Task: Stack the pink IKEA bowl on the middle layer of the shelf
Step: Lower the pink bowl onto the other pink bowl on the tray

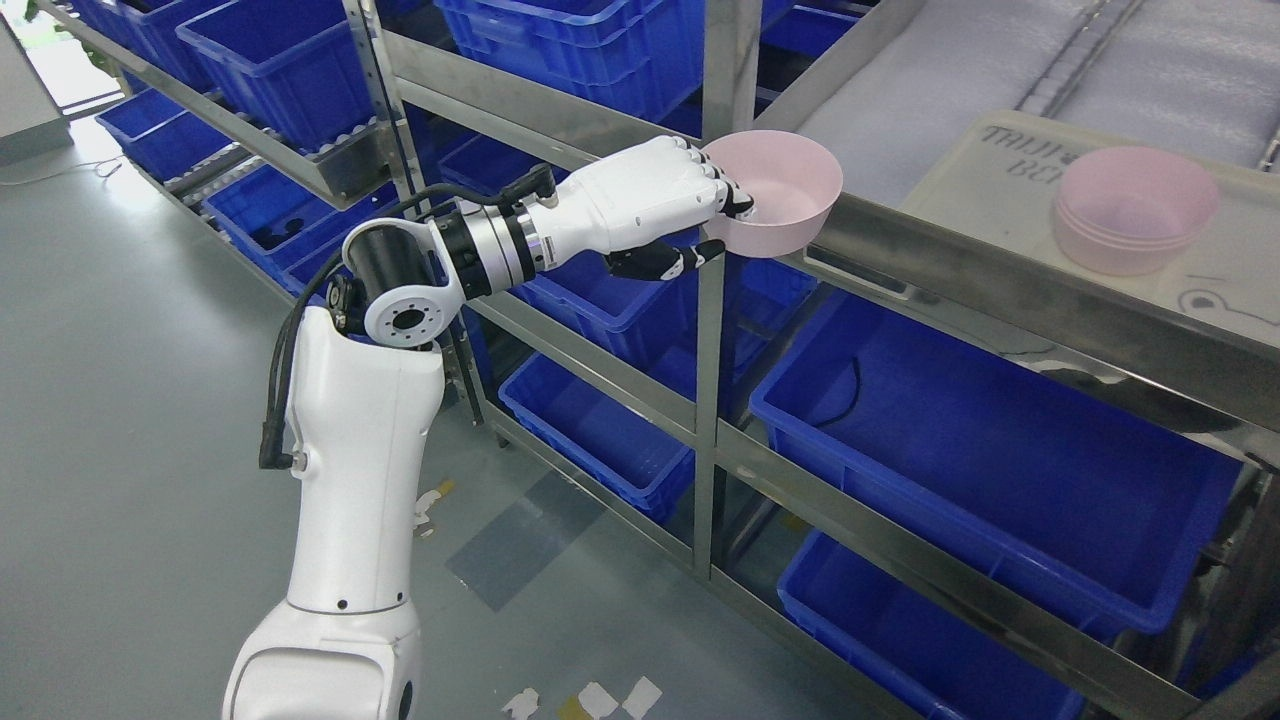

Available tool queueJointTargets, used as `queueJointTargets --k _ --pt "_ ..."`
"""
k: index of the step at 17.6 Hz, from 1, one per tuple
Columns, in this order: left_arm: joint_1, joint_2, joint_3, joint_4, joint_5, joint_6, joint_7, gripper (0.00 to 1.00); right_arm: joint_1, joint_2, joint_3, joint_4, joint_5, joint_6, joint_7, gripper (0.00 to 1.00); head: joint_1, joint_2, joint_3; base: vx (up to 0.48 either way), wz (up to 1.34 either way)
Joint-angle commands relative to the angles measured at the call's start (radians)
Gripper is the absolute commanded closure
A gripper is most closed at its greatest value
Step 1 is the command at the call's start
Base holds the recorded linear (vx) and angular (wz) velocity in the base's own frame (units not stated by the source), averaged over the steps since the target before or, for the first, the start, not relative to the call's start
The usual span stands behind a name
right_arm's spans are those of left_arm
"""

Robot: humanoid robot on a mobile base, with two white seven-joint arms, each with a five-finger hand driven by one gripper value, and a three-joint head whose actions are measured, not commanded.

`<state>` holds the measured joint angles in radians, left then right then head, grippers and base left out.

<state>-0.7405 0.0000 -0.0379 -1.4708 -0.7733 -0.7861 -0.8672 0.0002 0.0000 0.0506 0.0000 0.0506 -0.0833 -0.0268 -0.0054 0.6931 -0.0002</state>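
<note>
The left hand (668, 215) reaches up from the lower left and grips a pink bowl (775, 192) by its near rim, fingers curled over the edge into the bowl and thumb pressed under its outer wall. The bowl is upright at the front metal rail of the shelf (900, 245), just at the corner by an upright post, and I cannot tell whether its base touches the rail. Further right on the same shelf level, well apart from it, a stack of pink bowls (1135, 208) sits on a pale tray (1000, 170), with blue bins (990, 450) on the levels below.
</note>
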Motion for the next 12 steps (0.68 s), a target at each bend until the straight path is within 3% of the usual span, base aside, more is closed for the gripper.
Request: queueJointTargets --k 1,5,7,12 --pt "-0.12 0.017 0.03 0.013 -0.012 0.001 -0.01 0.97 0.021 -0.017 0.0 -0.017 0.0 0.0 0.001 0.0 0.0 0.0 0.0 0.027 -0.43" --pt "-0.192 0.029 0.03 0.136 -0.038 0.008 -0.01 0.97 0.021 -0.017 0.0 -0.017 0.0 0.0 0.001 0.0 0.0 0.0 0.0 0.027 -0.52" --pt "-0.207 0.049 0.032 0.231 -0.133 0.01 -0.009 0.97 0.021 -0.017 0.0 -0.017 0.0 0.0 0.001 0.0 0.0 0.0 0.0 0.024 -0.64" --pt "-0.2 0.058 0.03 0.26 -0.207 0.024 -0.006 0.97 0.021 -0.017 0.0 -0.017 0.0 0.0 0.001 0.0 0.0 0.0 0.0 0.022 -0.64"
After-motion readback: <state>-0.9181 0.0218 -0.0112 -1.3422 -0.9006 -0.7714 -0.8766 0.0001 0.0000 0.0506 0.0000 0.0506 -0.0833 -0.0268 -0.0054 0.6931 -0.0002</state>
